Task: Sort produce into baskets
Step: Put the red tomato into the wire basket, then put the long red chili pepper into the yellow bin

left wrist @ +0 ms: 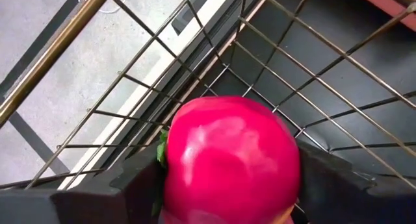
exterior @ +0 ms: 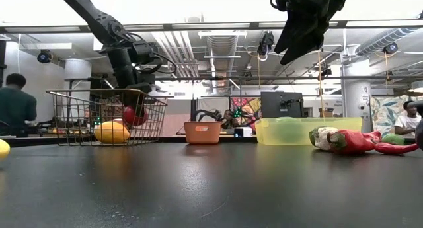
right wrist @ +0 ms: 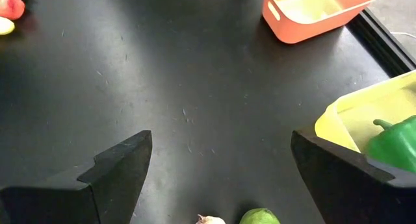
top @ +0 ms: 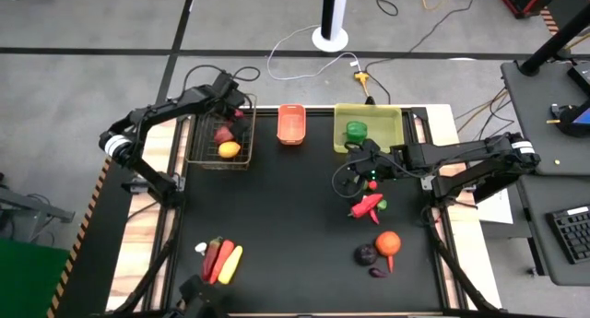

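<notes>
My left gripper [top: 227, 126] reaches down into the dark wire-mesh basket [top: 201, 158] at the far left and is shut on a red apple [left wrist: 231, 162], which also shows in the low view [exterior: 134, 115]. A yellow lemon [top: 230, 149] lies on the basket floor beside it. My right gripper [top: 351, 175] is open and empty, above the table just in front of the yellow-green bin [top: 395, 124], which holds a green pepper [top: 356, 131]. The small orange basket [top: 291, 124] stands between the two and shows nothing inside. My left gripper pinches the red apple between its two fingers [left wrist: 136, 185], one on each side of its round body [left wrist: 179, 152]. The fingers come from above, pointing down into the basket. The apple hangs clear of the basket floor, above the lemon [exterior: 111, 132].
Red chillies [top: 367, 206] and a small green piece [top: 383, 206] lie near my right gripper. An orange [top: 387, 242], a purple eggplant [top: 366, 254] and a small purple piece [top: 378, 272] lie at the near right. Long vegetables [top: 221, 260] lie at the near left.
</notes>
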Controlling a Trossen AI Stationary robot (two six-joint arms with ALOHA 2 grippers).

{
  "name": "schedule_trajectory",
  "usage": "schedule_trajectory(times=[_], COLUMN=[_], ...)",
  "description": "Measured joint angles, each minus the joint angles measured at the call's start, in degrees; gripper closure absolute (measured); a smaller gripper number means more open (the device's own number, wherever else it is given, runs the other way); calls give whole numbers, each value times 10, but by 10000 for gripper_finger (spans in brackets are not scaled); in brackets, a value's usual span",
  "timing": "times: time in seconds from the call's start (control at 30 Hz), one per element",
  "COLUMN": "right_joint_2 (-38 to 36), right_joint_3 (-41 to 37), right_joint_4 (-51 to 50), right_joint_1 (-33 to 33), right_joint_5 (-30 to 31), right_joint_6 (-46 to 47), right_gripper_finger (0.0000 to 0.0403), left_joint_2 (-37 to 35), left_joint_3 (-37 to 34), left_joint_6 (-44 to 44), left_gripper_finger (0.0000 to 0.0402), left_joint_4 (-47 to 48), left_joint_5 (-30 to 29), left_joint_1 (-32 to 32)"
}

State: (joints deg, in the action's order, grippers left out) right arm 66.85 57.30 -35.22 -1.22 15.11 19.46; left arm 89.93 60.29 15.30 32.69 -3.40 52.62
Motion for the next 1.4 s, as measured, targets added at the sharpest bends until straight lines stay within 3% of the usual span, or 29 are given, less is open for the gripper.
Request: schedule_trajectory(times=[0.2, 0.67, 0.93, 1.2, 1.4], right_joint_2=[0, 0, 0, 0, 4], right_joint_3=[0, 0, 0, 0, 1], right_joint_4=[0, 0, 0, -1, -24], right_joint_1=[0, 0, 0, 0, 0], right_joint_5=[0, 0, 0, 0, 0], right_joint_6=[0, 0, 17, 126, 175], right_gripper_finger=[44, 44, 44, 44, 44], left_joint_2=[0, -1, -82, -206, -270], left_joint_3=[0, 0, 0, -30, -61], left_joint_6=[-7, -19, -62, -129, -195], left_gripper_finger=[108, 105, 104, 104, 104], left_joint_4=[-2, -12, 8, 14, 13], left_joint_5=[0, -1, -1, -5, -95], left_joint_1=[0, 0, -26, -168, -307])
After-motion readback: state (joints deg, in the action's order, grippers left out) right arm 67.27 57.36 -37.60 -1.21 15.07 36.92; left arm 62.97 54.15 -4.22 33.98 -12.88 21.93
